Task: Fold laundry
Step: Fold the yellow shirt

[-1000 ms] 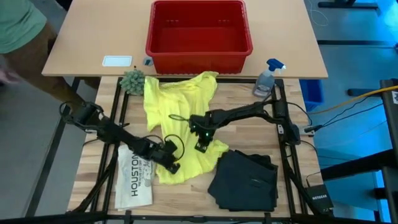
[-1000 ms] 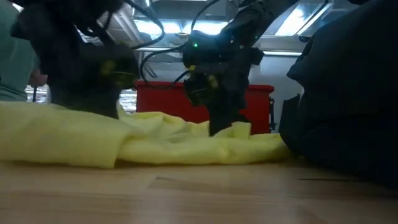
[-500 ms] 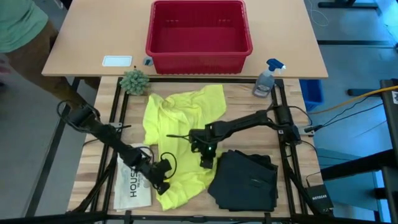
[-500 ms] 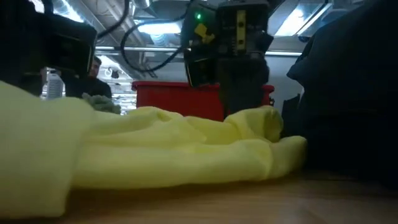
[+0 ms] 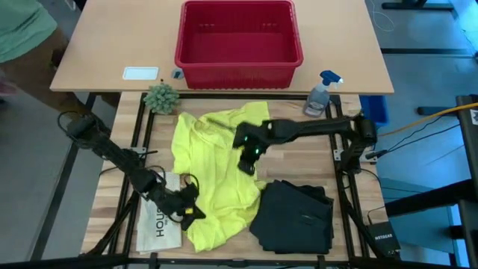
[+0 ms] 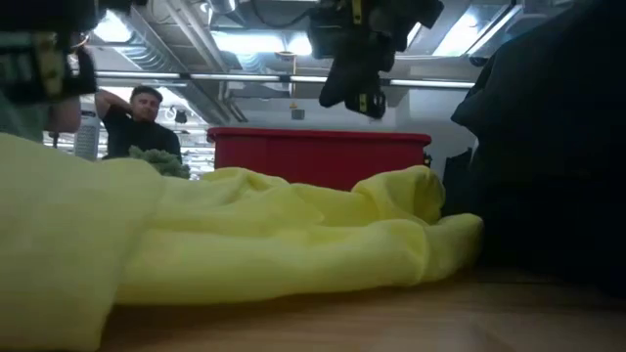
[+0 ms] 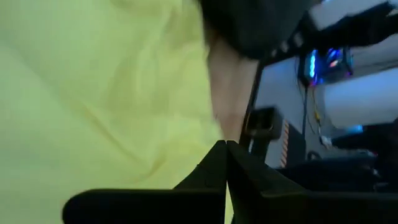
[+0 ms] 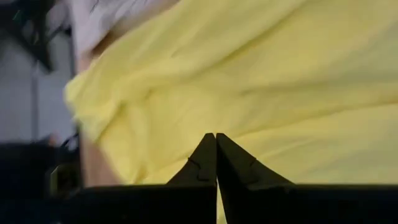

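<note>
Right gripper (image 5: pixel 248 166), closed and empty, is lifting off the yellow T-shirt (image 5: pixel 213 175); left gripper (image 5: pixel 196 213), pinched shut, is rising off its hem.

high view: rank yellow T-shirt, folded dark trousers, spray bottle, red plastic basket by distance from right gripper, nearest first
From the right gripper, shut above the table's middle:
1. Bright yellow T-shirt, directly beneath it.
2. Folded dark trousers, toward the near right corner.
3. Clear spray bottle with blue trigger, far right.
4. Red plastic basket, on the table behind; close to the bottle's rank.
</note>
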`<action>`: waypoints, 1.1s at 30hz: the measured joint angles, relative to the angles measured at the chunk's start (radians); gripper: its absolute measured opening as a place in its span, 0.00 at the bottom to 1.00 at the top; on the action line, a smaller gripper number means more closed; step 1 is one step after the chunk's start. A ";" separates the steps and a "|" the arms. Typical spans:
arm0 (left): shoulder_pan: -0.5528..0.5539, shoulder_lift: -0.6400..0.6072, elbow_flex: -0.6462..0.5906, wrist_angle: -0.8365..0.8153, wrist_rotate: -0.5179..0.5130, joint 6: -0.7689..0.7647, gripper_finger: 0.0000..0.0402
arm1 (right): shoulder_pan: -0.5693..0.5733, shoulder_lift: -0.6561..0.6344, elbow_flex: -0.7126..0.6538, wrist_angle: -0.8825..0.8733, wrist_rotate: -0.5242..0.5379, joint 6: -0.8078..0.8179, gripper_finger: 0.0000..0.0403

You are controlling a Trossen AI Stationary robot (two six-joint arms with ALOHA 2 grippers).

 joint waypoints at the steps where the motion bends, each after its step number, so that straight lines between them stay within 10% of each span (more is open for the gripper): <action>1: 0.001 -0.029 0.000 -0.024 -0.028 0.019 0.00 | -0.023 -0.013 0.000 0.000 0.027 -0.006 0.00; 13: 0.153 -0.336 0.001 -0.564 -0.404 0.121 0.00 | -0.373 0.001 0.001 -0.021 0.115 0.018 0.00; 33: 0.700 -0.364 0.000 -0.779 -0.339 0.356 0.00 | -0.470 0.285 0.350 -0.274 -0.017 -0.178 0.00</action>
